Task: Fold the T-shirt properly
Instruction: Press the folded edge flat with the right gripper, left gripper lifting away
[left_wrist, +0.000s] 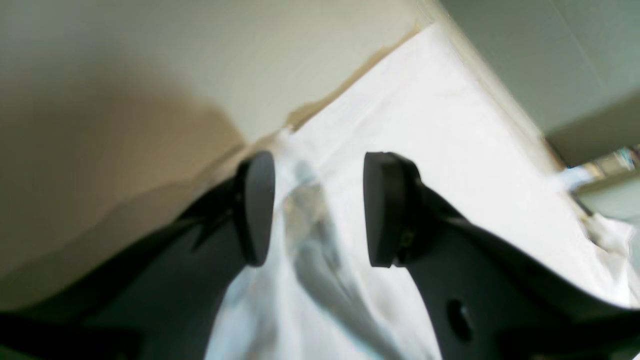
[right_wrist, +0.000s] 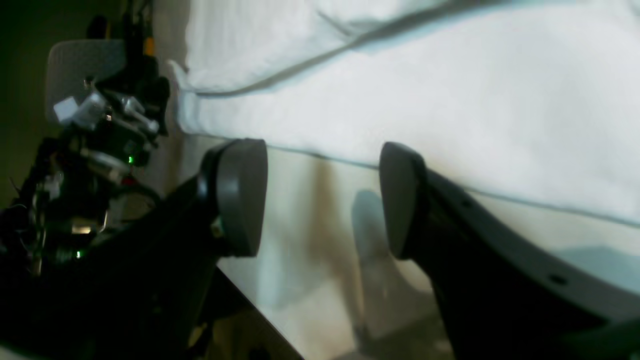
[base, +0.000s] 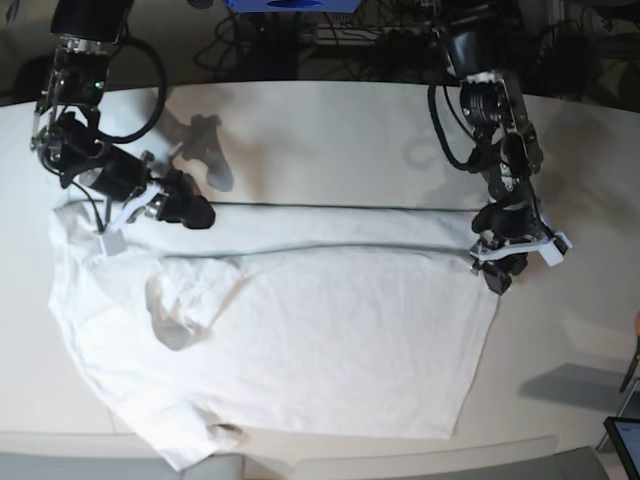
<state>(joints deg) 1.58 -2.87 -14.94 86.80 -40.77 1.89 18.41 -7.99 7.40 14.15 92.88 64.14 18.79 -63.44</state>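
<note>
Black pads of left gripper (left_wrist: 319, 210) stand apart w/ a ridge of T-shirt (base: 300, 320) between, not clamped. Right gripper (right_wrist: 322, 200) is open, empty, shirt edge just beyond it over bare desk (base: 330, 130). Progress: approx. one lengthwise fold laid along top; sleeve, body folds left. Shirt white, wrinkled, spread flat.

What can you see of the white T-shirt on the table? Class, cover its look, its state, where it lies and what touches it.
The T-shirt is plain white, soft, wrinkled fabric with no print. It lies spread on the off-white table, its far edge folded over into a long straight band. A sleeve reaches toward the near edge, and a crumpled pucker sits by the base view's left. The left gripper stands at the band's right end with cloth between its open jaws, not pinched. The right gripper is open at the other end, above bare table.
</note>
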